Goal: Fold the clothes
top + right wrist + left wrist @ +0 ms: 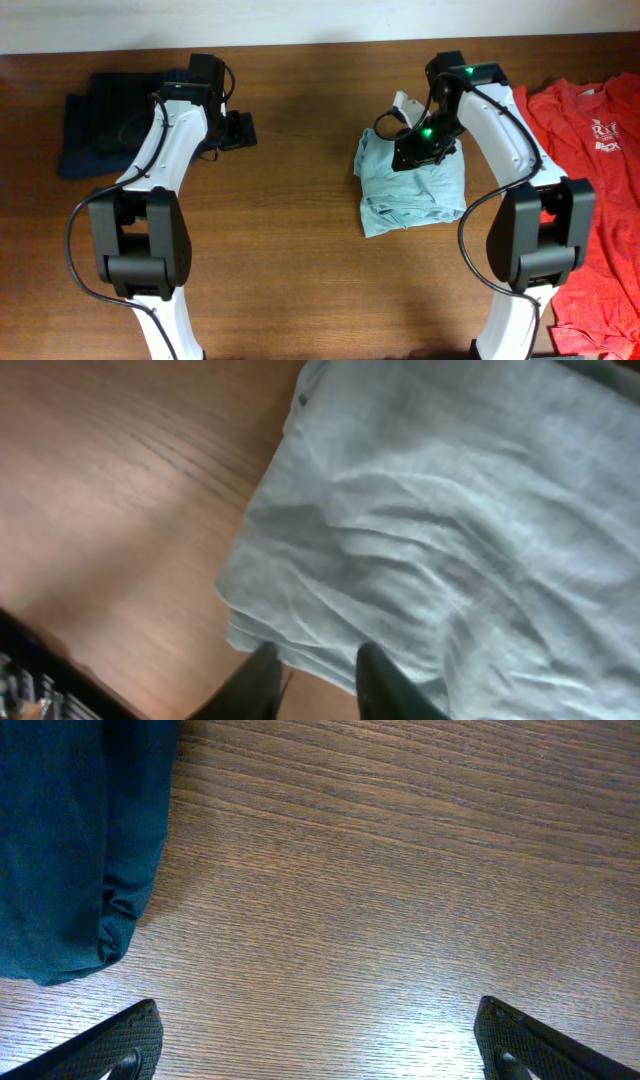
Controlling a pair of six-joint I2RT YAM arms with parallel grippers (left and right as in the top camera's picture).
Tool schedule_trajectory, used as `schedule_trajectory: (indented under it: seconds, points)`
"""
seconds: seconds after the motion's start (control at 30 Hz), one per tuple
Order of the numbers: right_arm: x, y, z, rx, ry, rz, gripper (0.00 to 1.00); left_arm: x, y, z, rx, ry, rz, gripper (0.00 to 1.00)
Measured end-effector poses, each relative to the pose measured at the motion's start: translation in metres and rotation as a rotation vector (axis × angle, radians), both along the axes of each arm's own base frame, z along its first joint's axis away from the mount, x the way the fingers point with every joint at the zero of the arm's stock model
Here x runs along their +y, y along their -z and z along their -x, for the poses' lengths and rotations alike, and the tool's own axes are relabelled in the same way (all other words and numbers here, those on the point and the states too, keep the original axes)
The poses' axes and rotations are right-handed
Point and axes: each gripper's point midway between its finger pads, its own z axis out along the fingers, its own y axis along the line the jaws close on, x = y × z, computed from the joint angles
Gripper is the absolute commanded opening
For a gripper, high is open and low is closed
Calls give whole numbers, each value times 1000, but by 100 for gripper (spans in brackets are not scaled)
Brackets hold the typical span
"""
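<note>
Grey-blue shirt (410, 185) lies folded, rumpled, right of the worktop's (290, 220) middle. Right claw (318, 670) at its edge, narrowly parted; whether it pinches cloth I cannot tell. Left claw (315, 1040) spread wide by the navy pile (95, 125), far-left corner. Red shirt (600, 180), right edge, not yet folded.

Wooden table (300, 250): folded grey-blue T-shirt (410, 197) centre-right, navy pile (85, 140) left, red-orange T-shirt (605, 220) right edge.

Left arm (165, 150) arched forward from its base, left gripper (315, 1045) with jaws spread wide. Right arm (512, 135) arched likewise, wrist pitched downward, right gripper (322, 682) with fingers only narrowly parted.
</note>
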Motion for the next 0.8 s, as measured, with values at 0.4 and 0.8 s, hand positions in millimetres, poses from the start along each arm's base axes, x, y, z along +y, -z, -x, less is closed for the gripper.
schedule_trajectory:
  seconds: [0.4,0.8]
  points:
    - [21,64,38,130,51,-96,22,0,0,0,0,0,0,99]
    - [46,67,86,297,32,-235,16,0,0,0,0,0,0,99]
